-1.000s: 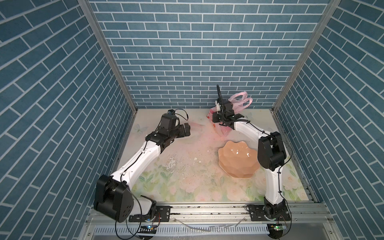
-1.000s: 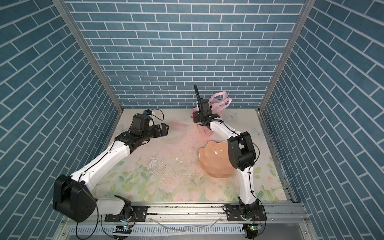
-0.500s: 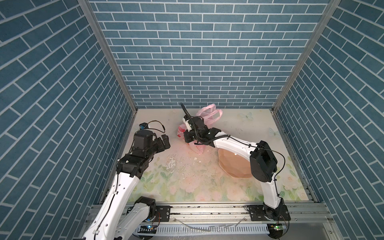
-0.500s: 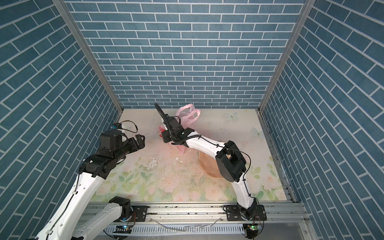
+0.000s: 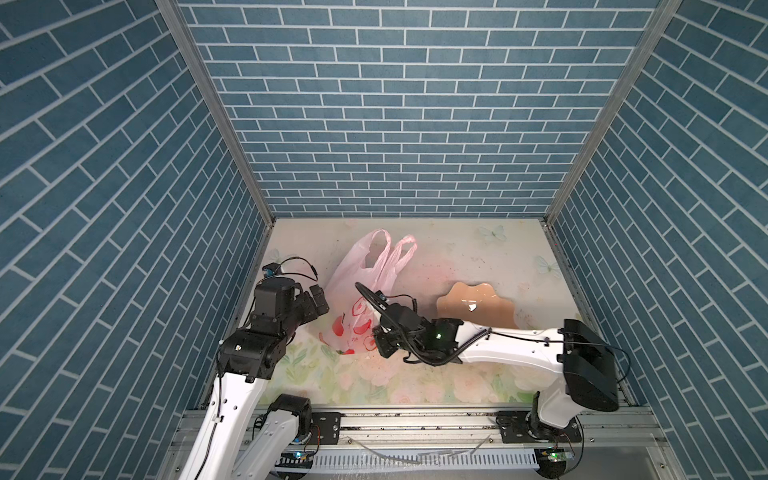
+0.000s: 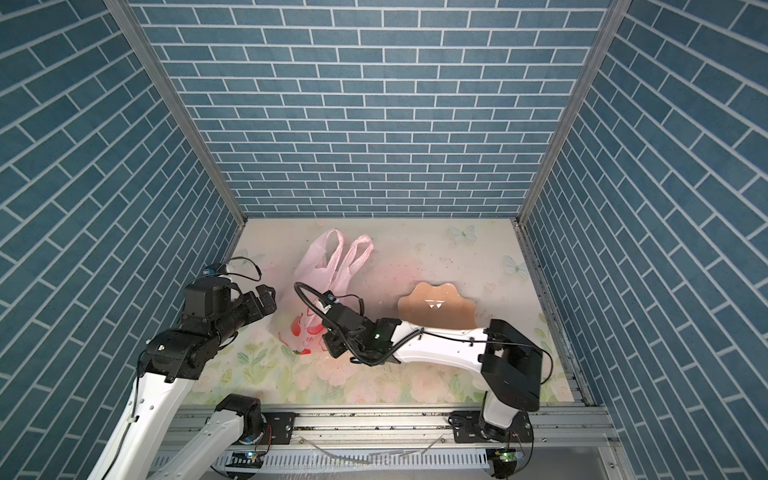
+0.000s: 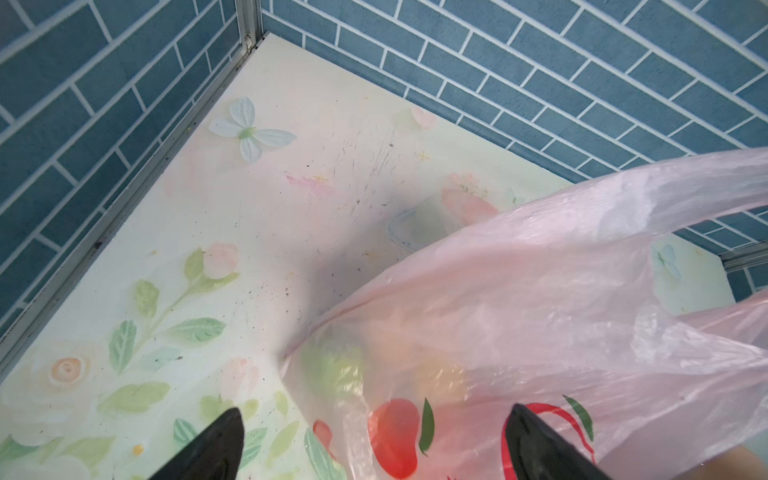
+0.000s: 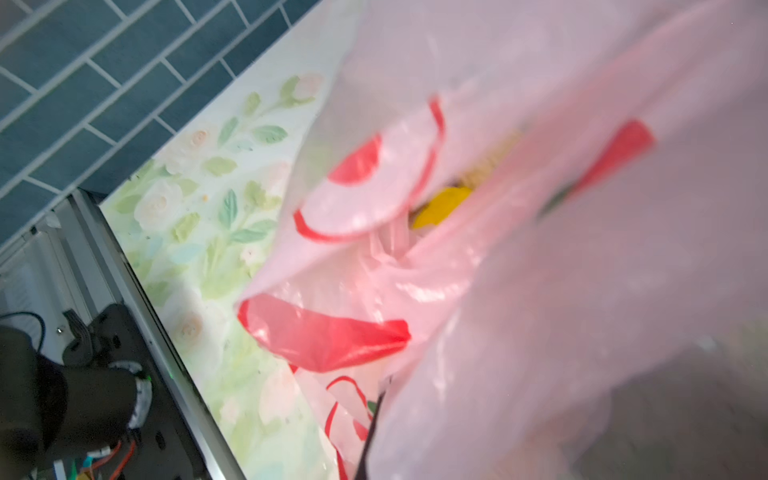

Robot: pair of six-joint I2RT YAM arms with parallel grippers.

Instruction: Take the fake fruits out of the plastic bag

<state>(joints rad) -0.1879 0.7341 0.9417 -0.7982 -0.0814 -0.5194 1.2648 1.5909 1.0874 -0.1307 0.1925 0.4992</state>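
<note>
Fruits show inside the plastic bag; right tool pinches its printed end; left tool gapes alongside.

Robot lab test cell: blue brick-print panel walls, floral-print tabletop, aluminium mounting rail along front edge.

Both top views are looking down from high in front, sharing the whole table. The left wrist camera is peering past the left gripper at the plastic bag just ahead; the right wrist camera is sitting almost against it.
</note>
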